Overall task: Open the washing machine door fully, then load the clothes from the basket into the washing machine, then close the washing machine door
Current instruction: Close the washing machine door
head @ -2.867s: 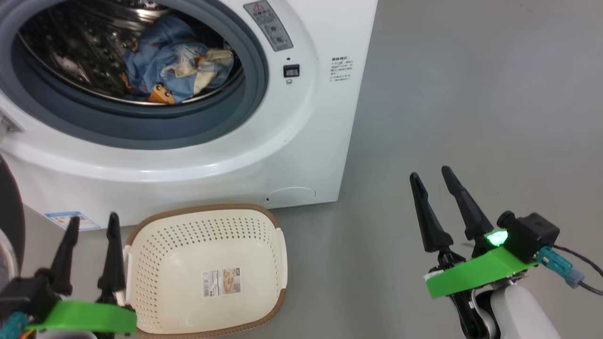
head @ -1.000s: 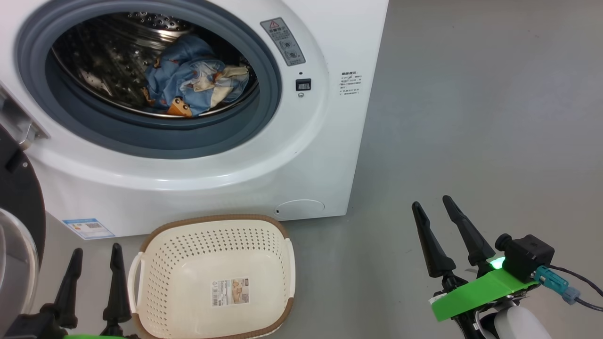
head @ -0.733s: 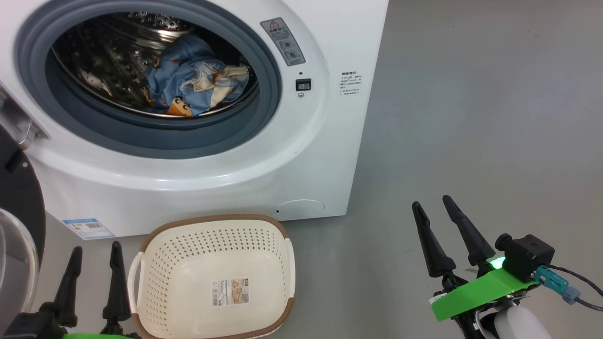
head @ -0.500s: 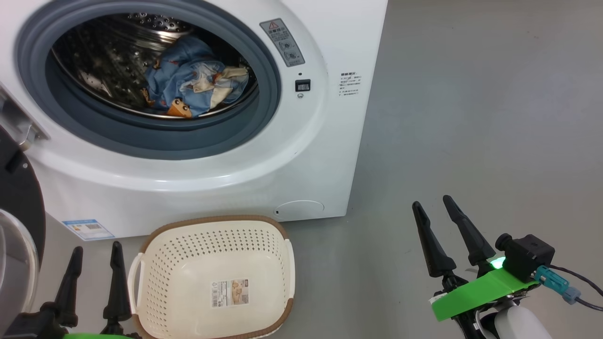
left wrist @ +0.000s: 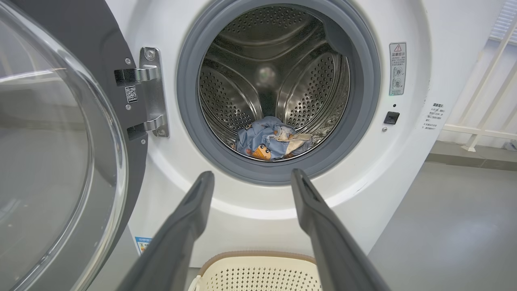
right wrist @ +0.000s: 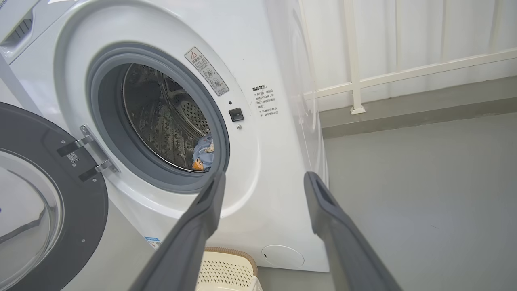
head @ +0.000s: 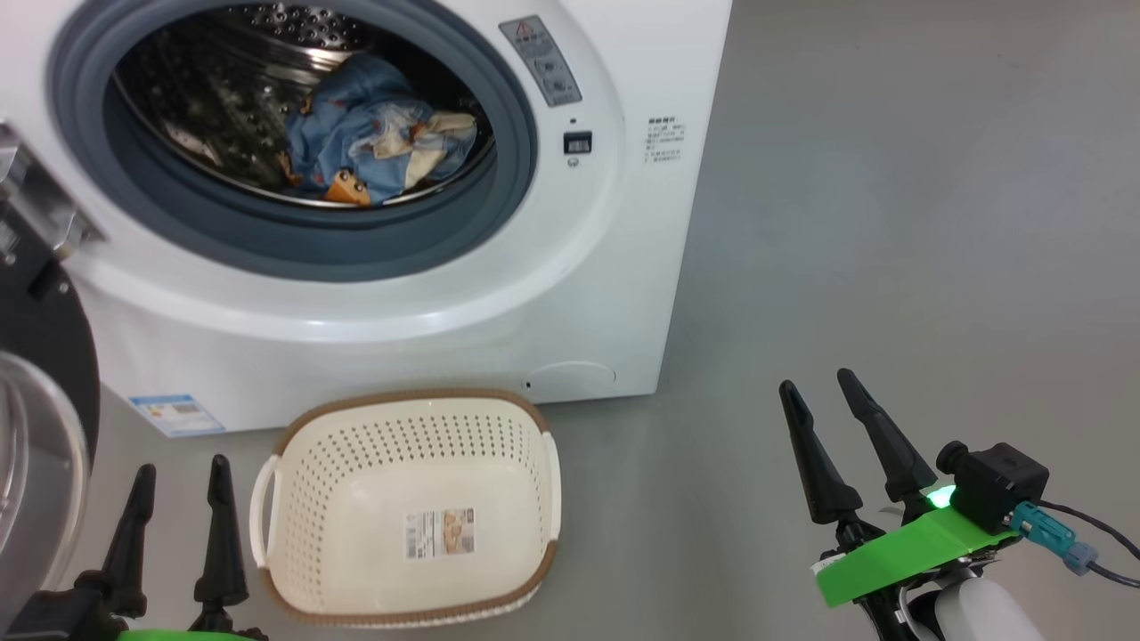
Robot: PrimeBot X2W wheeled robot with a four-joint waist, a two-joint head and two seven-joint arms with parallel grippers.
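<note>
Now the light blue, cartoon-printed clothes [head: 374, 142] lie in the big white washing machine [head: 570, 267], in its steel drum [head: 205, 80] at the upper left. The cream perforated plastic basket [head: 356, 463] below is empty. The left gripper [head: 182, 463] and right gripper [head: 815, 378] gape, holding nothing. Swinging the glossy black round door [head: 44, 356] at the left edge shut could pinch fabric lying near the grey gasket [head: 294, 249].

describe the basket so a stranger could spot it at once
Find the big white washing machine with its round door swung open. On the grey floor just before it sits the basket: small, cream, perforated plastic, brown woven rim, a label sticker inside.
</note>
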